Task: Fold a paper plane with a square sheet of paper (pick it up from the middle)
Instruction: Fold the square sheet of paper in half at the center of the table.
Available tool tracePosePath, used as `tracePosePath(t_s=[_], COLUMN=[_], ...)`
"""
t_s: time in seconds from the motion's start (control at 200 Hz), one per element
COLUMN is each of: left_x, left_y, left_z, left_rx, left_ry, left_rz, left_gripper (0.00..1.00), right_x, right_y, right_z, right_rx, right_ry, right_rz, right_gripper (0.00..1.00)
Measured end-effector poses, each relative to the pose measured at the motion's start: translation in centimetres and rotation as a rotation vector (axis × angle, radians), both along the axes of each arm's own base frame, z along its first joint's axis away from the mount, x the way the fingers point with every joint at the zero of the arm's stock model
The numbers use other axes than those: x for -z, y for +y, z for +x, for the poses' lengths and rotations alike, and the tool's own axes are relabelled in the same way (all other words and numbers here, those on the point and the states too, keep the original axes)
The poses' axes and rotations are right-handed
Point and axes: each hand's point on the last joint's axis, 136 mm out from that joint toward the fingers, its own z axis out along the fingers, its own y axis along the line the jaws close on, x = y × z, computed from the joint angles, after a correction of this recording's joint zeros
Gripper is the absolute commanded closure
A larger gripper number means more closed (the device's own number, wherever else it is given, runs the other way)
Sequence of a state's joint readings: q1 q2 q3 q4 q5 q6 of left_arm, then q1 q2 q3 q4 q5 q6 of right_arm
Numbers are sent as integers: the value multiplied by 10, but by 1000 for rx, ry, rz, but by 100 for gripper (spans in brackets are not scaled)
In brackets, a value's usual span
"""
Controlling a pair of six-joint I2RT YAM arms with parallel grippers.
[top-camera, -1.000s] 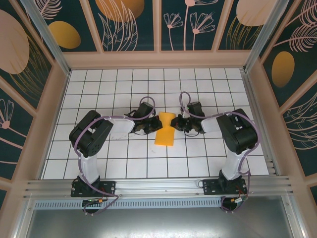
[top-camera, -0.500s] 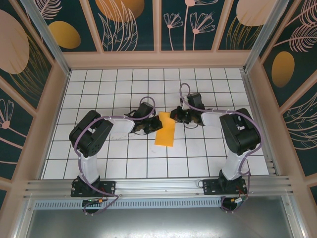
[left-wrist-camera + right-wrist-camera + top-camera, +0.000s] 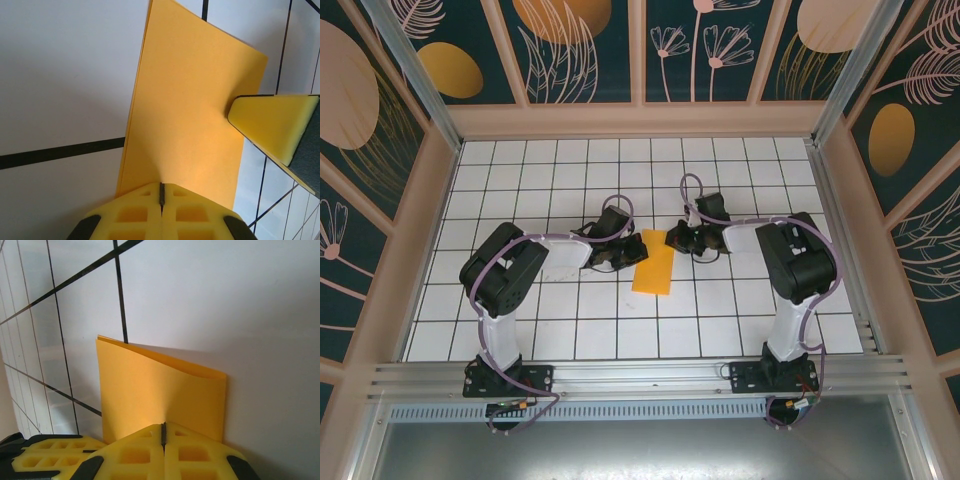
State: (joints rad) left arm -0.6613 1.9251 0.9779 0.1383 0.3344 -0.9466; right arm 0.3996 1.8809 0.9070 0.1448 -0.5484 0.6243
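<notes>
The square sheet of paper (image 3: pixel 654 268) is orange-yellow and lies folded into a narrow rectangle on the white grid table, two layers showing at its far edge (image 3: pixel 165 365). The pointed paper plane is out of view. My left gripper (image 3: pixel 636 247) is shut on the paper's far left edge, and the sheet lies smooth under its closed tips (image 3: pixel 161 187). My right gripper (image 3: pixel 672 240) is shut on the far right corner, the paper (image 3: pixel 160 390) running out from its seam (image 3: pixel 163 427). A right fingertip (image 3: pixel 272 125) rests on the sheet in the left wrist view.
The white gridded table (image 3: pixel 570 320) is boxed in by wooden walls with dark leafy wallpaper (image 3: pixel 580 50). Both arm bases (image 3: pixel 505 375) sit on the metal rail at the near edge. Open tiles surround the paper in front and behind.
The right gripper has moved slightly farther back along the paper's far end. The sheet still lies as a flat narrow rectangle.
</notes>
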Motion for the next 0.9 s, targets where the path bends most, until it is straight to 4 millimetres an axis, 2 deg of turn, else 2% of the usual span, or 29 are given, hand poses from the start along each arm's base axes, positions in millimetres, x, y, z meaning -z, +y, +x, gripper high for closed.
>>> tracePosePath(t_s=[0.285, 0.415, 0.565, 0.901], left_x=[0, 0, 0, 0], left_y=[0, 0, 0, 0], left_z=[0, 0, 0, 0], left_rx=[1, 1, 1, 1], left_ry=[0, 0, 0, -1], left_rz=[0, 0, 0, 0], left_gripper=[100, 100, 100, 100], right_x=[-24, -18, 3, -1], right_y=[-7, -8, -11, -10], right_z=[26, 26, 22, 24], right_rx=[27, 28, 37, 35], right_ry=[-53, -41, 5, 14], right_rz=[13, 8, -15, -3], right_gripper=[100, 100, 100, 100])
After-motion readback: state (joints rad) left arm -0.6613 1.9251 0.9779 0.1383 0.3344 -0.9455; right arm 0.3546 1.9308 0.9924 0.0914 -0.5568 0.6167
